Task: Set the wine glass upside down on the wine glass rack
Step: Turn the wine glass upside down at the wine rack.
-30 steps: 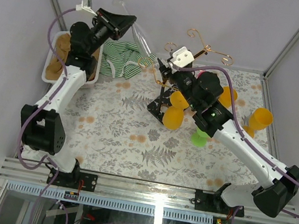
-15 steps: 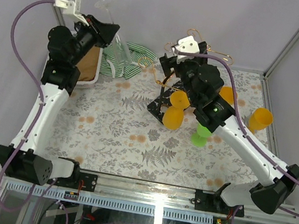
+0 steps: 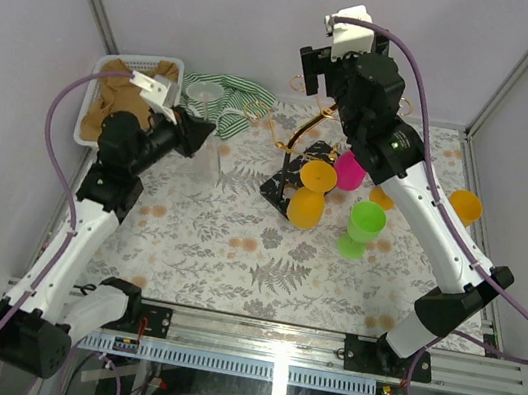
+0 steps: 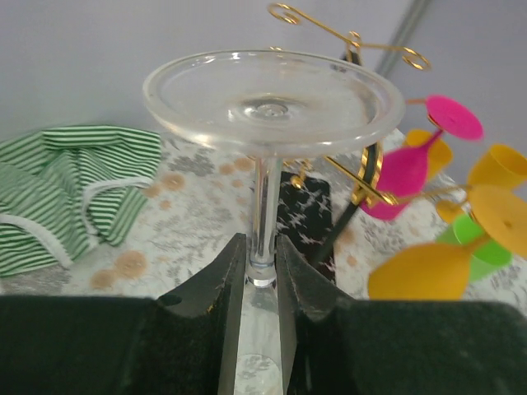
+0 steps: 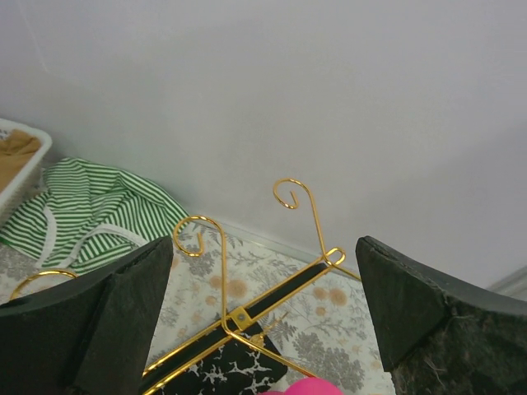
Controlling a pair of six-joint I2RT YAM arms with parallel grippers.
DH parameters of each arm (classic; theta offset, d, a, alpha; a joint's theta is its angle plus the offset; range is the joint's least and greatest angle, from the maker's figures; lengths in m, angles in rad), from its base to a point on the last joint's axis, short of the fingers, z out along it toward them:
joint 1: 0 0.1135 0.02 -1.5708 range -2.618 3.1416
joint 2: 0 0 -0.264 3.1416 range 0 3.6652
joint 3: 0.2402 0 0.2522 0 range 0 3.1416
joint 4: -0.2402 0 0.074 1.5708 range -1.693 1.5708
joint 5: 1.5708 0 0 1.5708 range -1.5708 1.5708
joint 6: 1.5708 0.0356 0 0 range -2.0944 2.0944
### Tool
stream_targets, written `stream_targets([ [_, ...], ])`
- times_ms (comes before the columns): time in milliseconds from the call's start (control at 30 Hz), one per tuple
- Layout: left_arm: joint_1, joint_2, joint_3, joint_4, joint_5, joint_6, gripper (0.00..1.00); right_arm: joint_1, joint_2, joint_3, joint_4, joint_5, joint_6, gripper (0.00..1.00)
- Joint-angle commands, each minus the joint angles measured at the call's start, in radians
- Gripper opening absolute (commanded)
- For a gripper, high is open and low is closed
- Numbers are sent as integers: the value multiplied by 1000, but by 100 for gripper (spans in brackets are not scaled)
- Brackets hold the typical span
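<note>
Far-left corner: white basket [image 3: 86, 117] with brown stuff in it, and a green striped cloth [image 3: 223, 89] bunched beside it along the far edge. Both sit out of the path, no trouble there.
Left of centre: left gripper [image 4: 262, 251] is pinched tight on the stem of the wine glass [image 4: 272, 99], foot up, bowl down, carried above the bench and well apart from the rack.
Grip worry: that's a smooth thin stem between two narrow fingers [image 4: 216, 284]. Any jolt and it could slide or swing, I'd say.
Centre, toward the far edge: wine glass rack [image 3: 307, 136], gold arms on a black speckled base [image 3: 285, 183], with free curled hooks [image 5: 290, 193] on its far side.
Approach worry: the wide foot has to ride over a pair of wires with the stem between them. Come in low or crooked and it raps a hook, likely tipping the light stand.
Crowding: pink glass [image 3: 352, 170] and yellow glass [image 3: 316, 176] hang on the near arms, and a bump could shake them loose.
Right of centre: right gripper [image 5: 263, 243] is spread wide, holding nothing, hovering above the rack. Two arms meeting there risks a clash.
</note>
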Motion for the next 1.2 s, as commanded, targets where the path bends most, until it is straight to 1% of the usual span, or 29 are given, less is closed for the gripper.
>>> stream_targets([
  [0, -48, -79, -130, 198, 36, 30, 0, -29, -6, 48, -52, 10, 31, 99],
  [200, -105, -68, -266, 381, 13, 23, 0, -55, -24, 5, -41, 12, 36, 99],
  [267, -122, -43, -298, 435, 7, 34, 0, -62, -28, -4, -40, 13, 38, 99],
  [333, -134, -5, -314, 477, 30, 46, 0, -68, -33, -12, -38, 9, 41, 99],
  [400, -152, 39, -312, 499, 58, 57, 0, -73, -35, -15, -40, 3, 47, 99],
  [467, -183, 81, -298, 510, 56, 72, 0, -76, -34, -15, -43, -1, 49, 99],
  [667, -256, 175, -297, 622, -15, 135, 0, -89, -26, -11, -48, -6, 49, 99],
  [867, -270, 266, -269, 712, -52, 144, 0, -105, -20, -7, -47, -12, 42, 99],
  [1033, -273, 324, -243, 754, -81, 161, 0, -119, -18, -7, -47, -10, 36, 99],
  [1167, -273, 369, -217, 789, -69, 167, 0, -129, -16, -8, -43, -8, 28, 99],
])
